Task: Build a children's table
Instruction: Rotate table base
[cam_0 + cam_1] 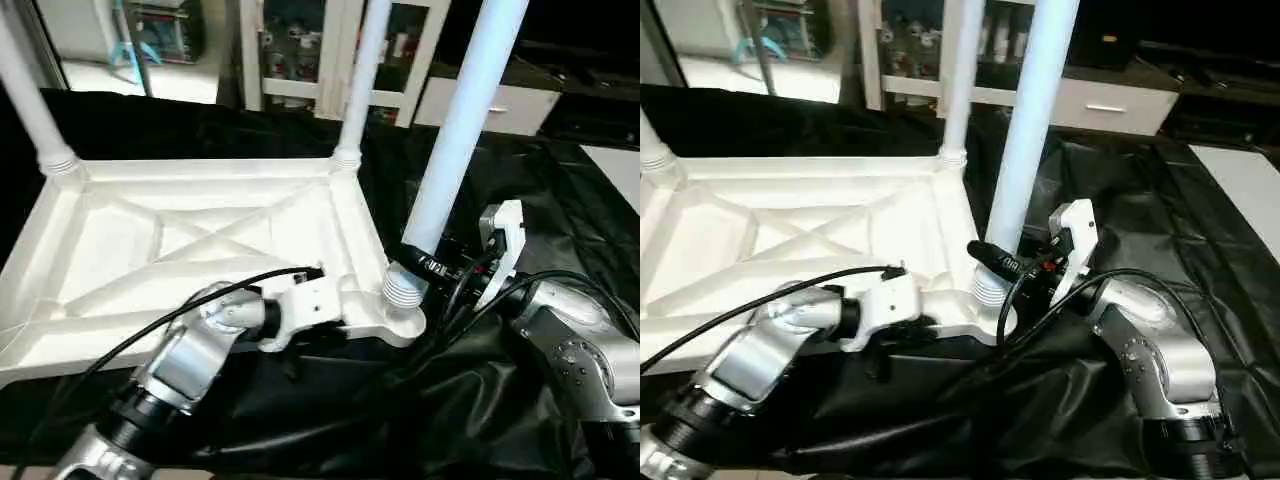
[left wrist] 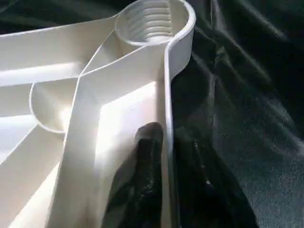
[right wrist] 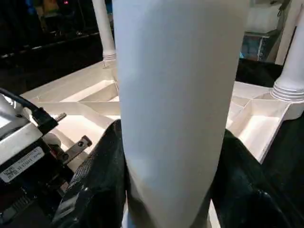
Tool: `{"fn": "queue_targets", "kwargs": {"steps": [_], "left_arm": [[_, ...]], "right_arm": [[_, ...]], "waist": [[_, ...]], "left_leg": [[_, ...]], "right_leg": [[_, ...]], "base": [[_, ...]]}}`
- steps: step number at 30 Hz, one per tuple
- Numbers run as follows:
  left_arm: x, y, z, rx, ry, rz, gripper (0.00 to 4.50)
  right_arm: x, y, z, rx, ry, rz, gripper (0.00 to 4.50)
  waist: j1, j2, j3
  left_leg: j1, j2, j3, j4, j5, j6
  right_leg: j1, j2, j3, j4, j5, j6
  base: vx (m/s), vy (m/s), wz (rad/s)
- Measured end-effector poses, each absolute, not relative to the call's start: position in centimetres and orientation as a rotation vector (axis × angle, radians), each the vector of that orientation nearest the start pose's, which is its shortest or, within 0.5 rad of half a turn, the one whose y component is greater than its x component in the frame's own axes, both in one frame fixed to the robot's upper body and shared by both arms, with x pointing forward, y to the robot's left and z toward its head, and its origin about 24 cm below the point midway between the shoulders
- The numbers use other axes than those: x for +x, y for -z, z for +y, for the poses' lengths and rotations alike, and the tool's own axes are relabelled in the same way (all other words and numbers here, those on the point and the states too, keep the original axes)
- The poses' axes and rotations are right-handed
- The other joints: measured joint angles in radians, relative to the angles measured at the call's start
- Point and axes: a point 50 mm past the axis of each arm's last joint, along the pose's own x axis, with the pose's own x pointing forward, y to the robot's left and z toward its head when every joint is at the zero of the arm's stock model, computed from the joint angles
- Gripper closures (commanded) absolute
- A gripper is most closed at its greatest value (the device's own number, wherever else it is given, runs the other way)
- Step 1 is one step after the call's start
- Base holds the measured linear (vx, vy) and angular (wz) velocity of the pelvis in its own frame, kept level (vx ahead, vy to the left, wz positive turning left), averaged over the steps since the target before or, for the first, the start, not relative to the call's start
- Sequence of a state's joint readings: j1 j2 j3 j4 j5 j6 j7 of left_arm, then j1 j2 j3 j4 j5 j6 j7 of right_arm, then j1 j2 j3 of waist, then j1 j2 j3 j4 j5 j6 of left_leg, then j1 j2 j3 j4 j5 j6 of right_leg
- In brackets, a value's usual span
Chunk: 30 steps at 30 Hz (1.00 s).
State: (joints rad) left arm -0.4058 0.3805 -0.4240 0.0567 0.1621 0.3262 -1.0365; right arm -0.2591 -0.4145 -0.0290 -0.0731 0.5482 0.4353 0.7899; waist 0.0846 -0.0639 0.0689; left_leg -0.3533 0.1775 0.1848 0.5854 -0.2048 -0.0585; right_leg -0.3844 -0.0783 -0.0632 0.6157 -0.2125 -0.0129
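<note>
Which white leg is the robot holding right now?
The near-corner leg, the one closest to the robot. The right gripper fingers wrap its lower end. The two far legs stand alone at the back corners.

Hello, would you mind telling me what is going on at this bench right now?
The robot is assembling a children's table. The white tabletop lies underside up on black cloth. Two legs stand in its far corner sockets. The right gripper is closed around a third leg just above its ribbed end, which is just above the near corner socket. The left gripper straddles the tabletop's near rim, one finger on each side. A fourth corner socket has no leg in it.
</note>
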Motion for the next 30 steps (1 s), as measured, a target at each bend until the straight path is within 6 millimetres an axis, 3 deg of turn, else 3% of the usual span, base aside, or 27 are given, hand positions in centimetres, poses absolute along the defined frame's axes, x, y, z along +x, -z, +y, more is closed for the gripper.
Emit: {"fn": "queue_targets", "kwargs": {"steps": [4,8,11,15,16,17,20,22,25,30], "left_arm": [[28.4,-6.9,8.0,0.521,1.199,0.278,3.70],[31.8,-12.2,7.5,0.368,0.934,0.008,3.70],[32.6,-13.7,7.9,0.223,0.810,-0.085,3.70],[31.9,-12.0,8.1,0.257,0.881,0.015,3.70],[31.7,-11.5,8.3,0.313,0.901,0.046,3.70],[31.2,-10.3,8.7,0.490,0.991,0.120,3.70],[30.1,-7.2,9.7,0.585,1.083,0.292,3.70],[30.1,-7.3,9.2,0.554,1.088,0.316,3.35],[30.5,-7.5,8.9,0.516,1.082,0.360,3.32],[31.1,-7.8,7.3,0.492,1.128,0.362,2.87]], "right_arm": [[27.9,-11.3,-16.8,0.158,-0.902,0.056,2.62],[27.9,-11.3,-16.7,0.165,-0.896,0.049,2.62],[27.6,-11.2,-17.0,0.171,-0.883,0.049,2.62],[27.6,-11.3,-16.9,0.170,-0.880,0.044,2.62],[27.6,-11.3,-16.9,0.170,-0.880,0.045,2.62],[27.6,-11.3,-16.9,0.168,-0.884,0.046,2.62],[27.6,-11.4,-17.3,0.157,-0.878,0.048,2.62],[27.7,-11.5,-17.3,0.150,-0.879,0.045,2.62],[27.9,-12.1,-18.0,0.119,-0.871,0.039,2.62],[28.2,-13.0,-19.7,0.061,-0.847,0.041,2.62]], "waist": [[0.005,0.003,0.002],[0.004,0.004,0.001],[-0.001,0.004,0.001],[0.001,0.005,0.002],[0.001,0.005,0.002],[0.001,0.005,0.001],[0.002,0.007,0.003],[0.010,0.007,0.003],[0.013,0.007,0.003],[0.014,0.007,0.003]], "left_leg": [[-0.004,0.000,0.000,0.002,0.000,0.001],[-0.007,0.002,0.000,0.005,0.001,0.002],[-0.007,0.002,0.000,0.005,0.001,0.002],[-0.008,0.003,0.000,0.004,0.004,0.007],[-0.010,0.003,0.000,0.004,0.004,0.007],[-0.011,0.003,0.000,0.004,0.004,0.007],[-0.015,0.003,0.000,0.005,0.004,0.007],[-0.017,0.003,0.001,0.006,0.005,0.008],[-0.017,0.003,0.003,0.007,0.005,0.009],[-0.016,0.003,0.005,0.007,0.006,0.010]], "right_leg": [[-0.002,0.000,0.000,0.000,0.000,0.000],[-0.002,0.000,-0.002,-0.001,0.003,-0.001],[-0.003,0.000,-0.001,-0.001,0.004,-0.001],[-0.004,0.001,-0.002,-0.001,0.003,0.000],[-0.006,0.001,-0.002,-0.001,0.004,0.000],[-0.007,0.002,-0.002,-0.001,0.004,0.000],[-0.011,0.002,-0.001,-0.001,0.004,0.001],[-0.012,0.001,-0.001,0.000,0.005,0.001],[-0.012,0.000,-0.001,0.000,0.005,0.000],[-0.012,-0.001,0.000,0.000,0.006,-0.001]], "base": [[0.000,0.000,0.00],[0.000,0.000,0.00],[0.000,0.000,0.00],[0.000,0.000,0.00],[0.000,0.000,0.00],[0.000,0.000,0.00],[0.000,0.000,0.00],[0.000,0.000,0.00],[0.000,0.000,0.00],[0.000,0.000,0.00]]}}
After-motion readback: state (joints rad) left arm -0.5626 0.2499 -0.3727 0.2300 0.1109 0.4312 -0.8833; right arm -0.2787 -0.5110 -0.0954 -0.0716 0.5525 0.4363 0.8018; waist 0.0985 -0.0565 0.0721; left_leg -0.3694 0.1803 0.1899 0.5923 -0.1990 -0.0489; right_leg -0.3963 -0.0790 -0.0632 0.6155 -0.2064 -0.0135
